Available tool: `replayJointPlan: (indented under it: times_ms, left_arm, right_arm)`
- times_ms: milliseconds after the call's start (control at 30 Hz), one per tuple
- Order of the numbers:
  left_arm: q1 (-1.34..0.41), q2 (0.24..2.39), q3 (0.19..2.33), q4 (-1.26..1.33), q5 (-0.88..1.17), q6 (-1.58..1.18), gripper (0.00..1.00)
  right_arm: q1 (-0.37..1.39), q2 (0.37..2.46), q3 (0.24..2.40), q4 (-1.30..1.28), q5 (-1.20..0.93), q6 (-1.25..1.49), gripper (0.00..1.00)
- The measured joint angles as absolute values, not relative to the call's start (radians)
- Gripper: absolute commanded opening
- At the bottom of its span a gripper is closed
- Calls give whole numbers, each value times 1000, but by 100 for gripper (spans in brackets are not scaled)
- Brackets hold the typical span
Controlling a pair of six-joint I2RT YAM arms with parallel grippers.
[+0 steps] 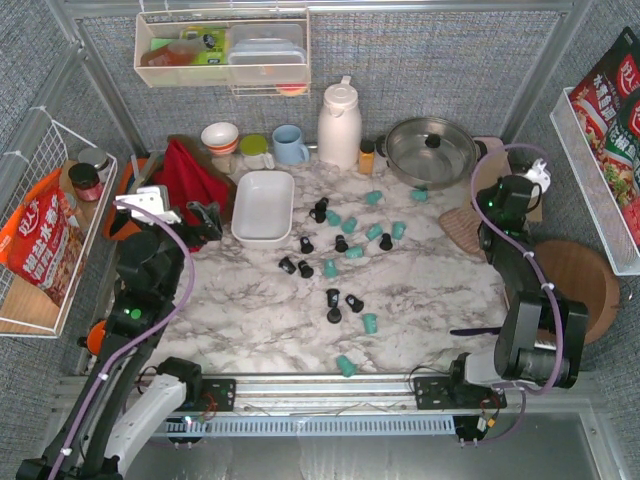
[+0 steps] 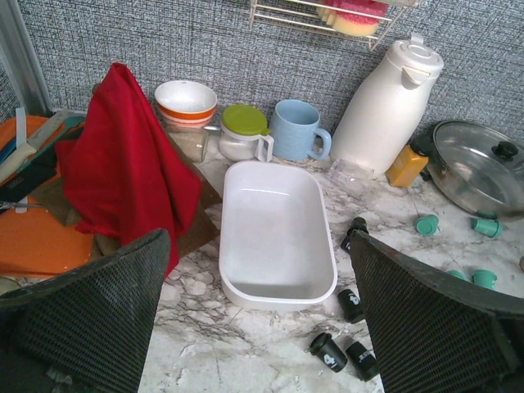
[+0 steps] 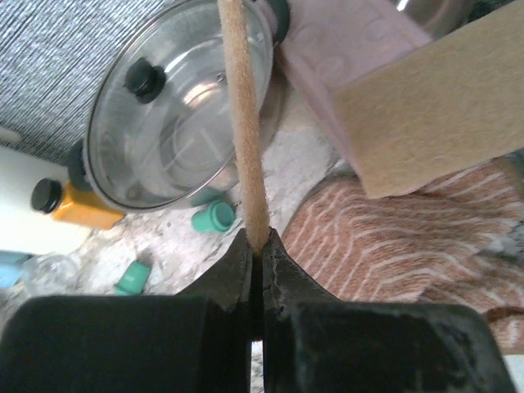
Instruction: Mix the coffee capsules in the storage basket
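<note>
This is looking like a mock kitchen inside a robot test cell. A thermos jug (image 1: pixel 339 125), a blue mug (image 1: pixel 290 145) and a lidded pan (image 1: pixel 430 150) are standing at the far side of a marble-pattern table (image 1: pixel 430 290) with coffee capsules (image 1: pixel 349 225) lying on it. Grey fabric walls (image 1: pixel 420 70) and a metal frame (image 1: pixel 330 384) are enclosing it.
</note>
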State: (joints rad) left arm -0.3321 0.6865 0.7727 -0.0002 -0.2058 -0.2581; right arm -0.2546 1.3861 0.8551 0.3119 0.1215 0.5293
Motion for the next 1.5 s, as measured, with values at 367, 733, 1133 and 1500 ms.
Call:
replayJointPlan:
  times_ms: [367, 733, 1133, 1500]
  left_arm:
    - [-332, 684, 770, 2, -200, -258, 99]
    - [-332, 686, 764, 5, -200, -258, 99]
    - [-332, 755, 763, 6, -195, -255, 99]
    - [-337, 1021, 894, -70, -159, -310, 92]
  right_arm:
    - [-257, 1405, 797, 168, 64, 520, 32]
    - [-257, 1301, 778, -32, 165, 462, 80]
    - [12, 1031, 788, -206, 356, 318, 82]
    - [368, 969, 609, -39, 354, 115, 82]
